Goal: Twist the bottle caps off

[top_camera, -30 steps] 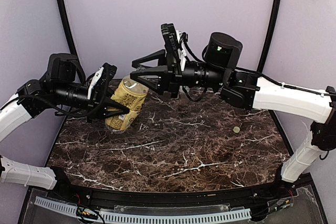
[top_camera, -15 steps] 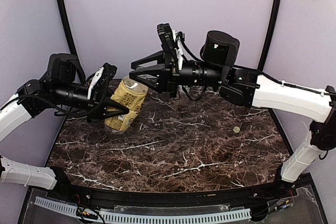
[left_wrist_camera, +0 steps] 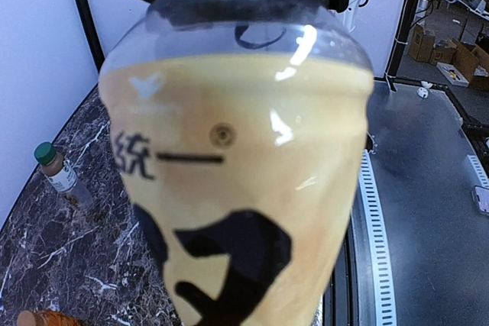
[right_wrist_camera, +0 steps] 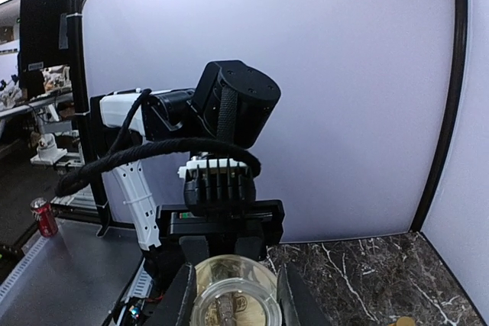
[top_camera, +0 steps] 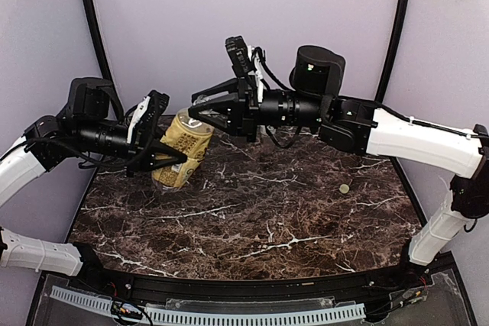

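The tall yellowish tea bottle [top_camera: 183, 149] is tilted and held off the table in my left gripper [top_camera: 170, 143], which is shut on its body. The bottle fills the left wrist view [left_wrist_camera: 237, 166] and hides the fingers there. Its mouth [right_wrist_camera: 233, 295] is open, with no cap on it. My right gripper [top_camera: 194, 104] has just closed, with one finger on each side of that mouth [right_wrist_camera: 181, 295]. A cream-white cap [top_camera: 345, 188] lies on the table at the right. The slim clear bottle with a dark green cap [left_wrist_camera: 56, 167] stands at the back middle.
The dark marble table [top_camera: 260, 219] has a black rail along its near edge. An orange top [left_wrist_camera: 42, 318] shows at the bottom left of the left wrist view. Purple walls and black posts [top_camera: 92, 20] close in the back.
My right gripper has moved a little left, bringing its fingers over the bottle's mouth. The left gripper and the bottle have stayed nearly still.
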Robot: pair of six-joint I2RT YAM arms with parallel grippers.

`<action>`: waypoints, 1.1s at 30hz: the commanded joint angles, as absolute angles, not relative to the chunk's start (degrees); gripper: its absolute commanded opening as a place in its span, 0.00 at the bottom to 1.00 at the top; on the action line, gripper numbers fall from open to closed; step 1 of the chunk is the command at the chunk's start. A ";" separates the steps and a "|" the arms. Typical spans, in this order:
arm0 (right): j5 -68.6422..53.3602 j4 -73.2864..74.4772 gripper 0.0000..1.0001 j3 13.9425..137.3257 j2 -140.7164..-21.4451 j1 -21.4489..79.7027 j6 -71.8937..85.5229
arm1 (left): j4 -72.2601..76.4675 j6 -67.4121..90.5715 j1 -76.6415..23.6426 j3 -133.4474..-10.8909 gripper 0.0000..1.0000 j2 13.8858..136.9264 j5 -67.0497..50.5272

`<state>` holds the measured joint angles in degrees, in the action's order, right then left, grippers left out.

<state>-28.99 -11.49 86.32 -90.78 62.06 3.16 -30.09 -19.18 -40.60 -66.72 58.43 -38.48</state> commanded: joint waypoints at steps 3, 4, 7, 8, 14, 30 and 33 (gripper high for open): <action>-29.52 -10.98 0.00 86.99 -91.77 61.38 3.98 | -29.55 -20.13 -40.52 -67.81 0.15 57.07 -39.27; -29.50 -10.84 0.00 87.01 -91.69 61.34 3.99 | -29.58 -20.13 -40.52 -67.73 0.16 57.05 -39.11; -28.30 -10.39 0.00 86.78 -90.78 61.09 3.95 | -29.62 -20.12 -40.52 -67.11 0.79 56.70 -38.01; -27.71 -10.07 0.00 86.69 -90.24 60.93 3.89 | -29.57 -19.99 -40.52 -66.61 0.89 56.56 -36.97; -21.56 -4.69 0.00 86.40 -86.38 59.91 2.08 | -29.36 -20.01 -40.52 -65.41 0.99 56.04 -34.92; 26.56 14.20 0.00 71.18 -68.81 31.56 -0.93 | -27.85 -19.94 -38.21 -62.10 0.99 53.61 -30.96; 19.53 4.21 0.00 62.59 -68.54 21.92 -1.76 | -26.74 -18.15 -35.70 -60.04 0.99 52.37 -30.48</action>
